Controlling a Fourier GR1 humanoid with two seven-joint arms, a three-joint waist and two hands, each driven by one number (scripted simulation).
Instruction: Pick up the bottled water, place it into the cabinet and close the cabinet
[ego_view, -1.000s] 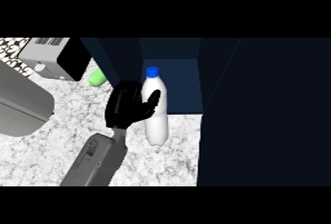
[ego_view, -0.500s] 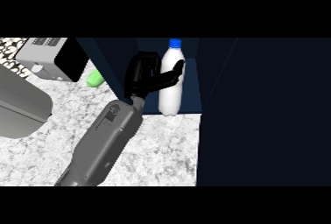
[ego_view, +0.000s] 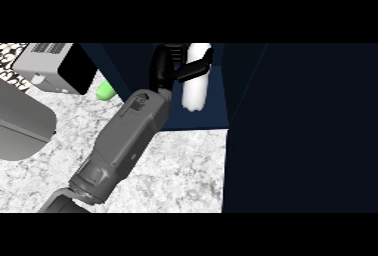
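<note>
Bottled water has moved up off the tabletop to twelve o'clock and now sits inside the open cabinet. The left hand keeps its fingers curled round it. Letting go looks next, then shutting the door at three o'clock.

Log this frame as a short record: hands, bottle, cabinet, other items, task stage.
left hand: curled round the bottle, reaching into the cabinet
right hand: not in view
bottle: white, within the cabinet opening; cap out of view; whether it rests on the cabinet floor cannot be told
door: open, at the right
counter: green object and grey appliance at the left
stage: bottle held, not released; door not yet closed
</note>
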